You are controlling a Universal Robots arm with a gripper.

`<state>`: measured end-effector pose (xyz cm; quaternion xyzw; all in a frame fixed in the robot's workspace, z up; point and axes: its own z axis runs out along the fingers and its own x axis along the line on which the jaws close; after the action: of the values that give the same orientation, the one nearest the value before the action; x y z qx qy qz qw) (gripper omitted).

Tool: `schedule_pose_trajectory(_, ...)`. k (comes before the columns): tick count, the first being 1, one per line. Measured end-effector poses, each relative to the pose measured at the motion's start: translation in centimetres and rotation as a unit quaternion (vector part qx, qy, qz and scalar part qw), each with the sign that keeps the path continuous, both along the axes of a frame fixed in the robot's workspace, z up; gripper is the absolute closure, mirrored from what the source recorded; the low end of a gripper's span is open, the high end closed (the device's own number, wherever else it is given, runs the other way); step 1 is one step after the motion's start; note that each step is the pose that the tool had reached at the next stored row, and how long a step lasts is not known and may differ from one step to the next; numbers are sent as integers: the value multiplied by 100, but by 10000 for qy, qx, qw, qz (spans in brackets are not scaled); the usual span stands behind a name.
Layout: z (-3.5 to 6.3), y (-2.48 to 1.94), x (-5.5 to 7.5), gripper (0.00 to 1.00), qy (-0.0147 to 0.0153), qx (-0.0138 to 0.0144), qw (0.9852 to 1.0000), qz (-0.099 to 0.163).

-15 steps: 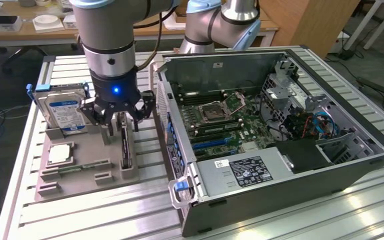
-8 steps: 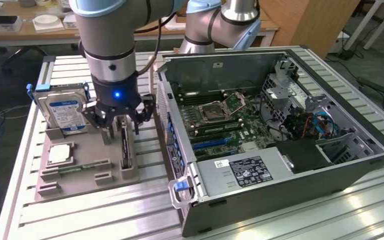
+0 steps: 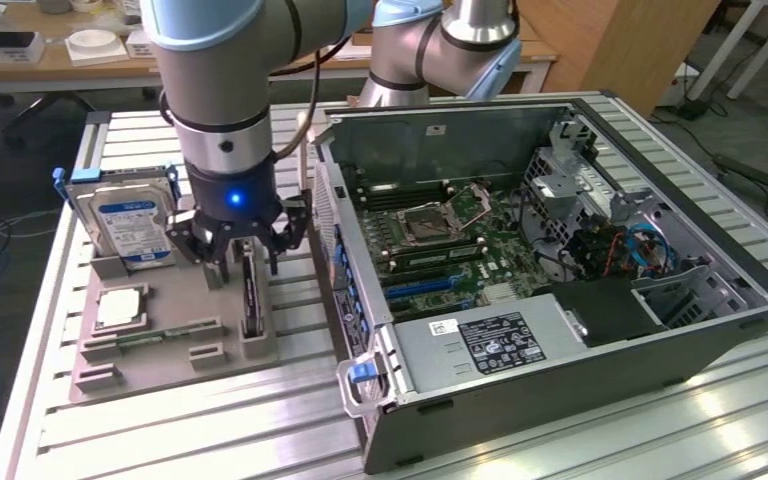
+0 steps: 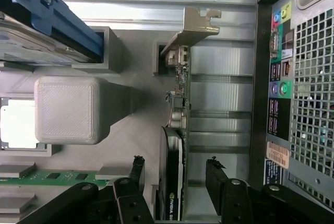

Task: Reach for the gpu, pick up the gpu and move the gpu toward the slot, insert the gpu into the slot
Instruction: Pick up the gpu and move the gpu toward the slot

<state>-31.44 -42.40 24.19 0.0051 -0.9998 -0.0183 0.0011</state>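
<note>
Gripper wide open, straddling the upright gpu.

Hard drive upright in tray; memory stick on its long edge.

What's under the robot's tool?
The gpu, a dark card standing on its edge in the gray holder. The open tool has a finger on each side of it. The card's bottom edge is hidden down in the holder.
</note>
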Motion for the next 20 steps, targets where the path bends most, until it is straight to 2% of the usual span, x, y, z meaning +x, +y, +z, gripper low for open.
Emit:
schedule_pose_trajectory(11,-132,-3,-4,41,0,-12,9999,-118)
schedule_pose_trajectory(20,-135,-4,-4,41,0,-16,9999,-147)
